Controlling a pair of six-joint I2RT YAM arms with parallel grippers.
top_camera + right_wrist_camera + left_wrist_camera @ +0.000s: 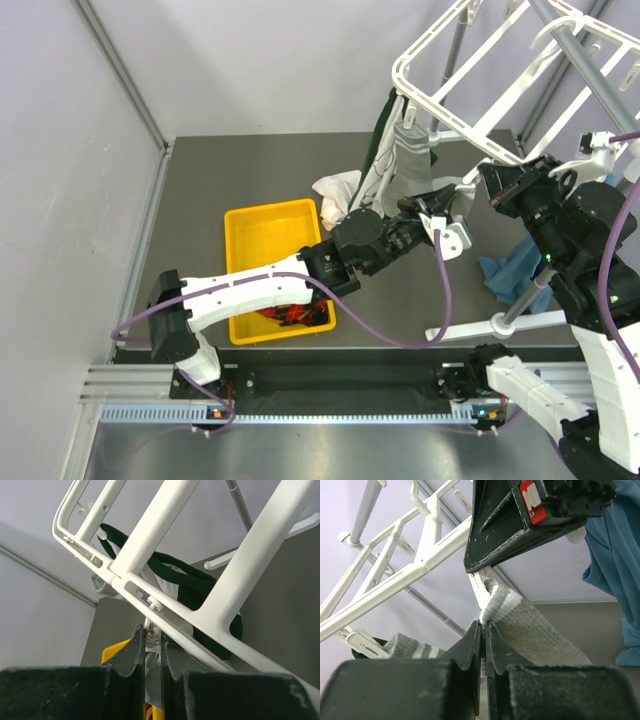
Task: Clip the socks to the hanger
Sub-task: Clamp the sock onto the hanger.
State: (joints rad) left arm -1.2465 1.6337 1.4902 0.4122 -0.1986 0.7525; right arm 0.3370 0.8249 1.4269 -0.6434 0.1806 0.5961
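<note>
Both arms are up at the low near edge of the hanger (pixel 165 510), which hangs tilted above the back of the tabletop (pixel 200 190); my left end effector (pixel 482 630) is pressed together, pinching the striped cuff edge of the grey sock (pixel 530 625); the cuff runs up to a white clip (pixel 149 626) under the frame bar; my right end effector (pixel 150 636) is squeezed tight on that clip, just below the bar; its black body sits right above my left fingers, close, can't tell if touching; the rest of the grey sock drapes down and away from the frame; patterned socks (pixel 292 316) lie in the near end of the yellow bin (pixel 262 235) on the tabletop, under my left forearm, well apart from the hanger; green cloth (pixel 200 587) hangs over the frame behind the clip; blue cloth (pixel 508 272) lies on the right side of the tabletop; white cloth (pixel 335 188) is bunched just right of the bin, by its back right corner.
</note>
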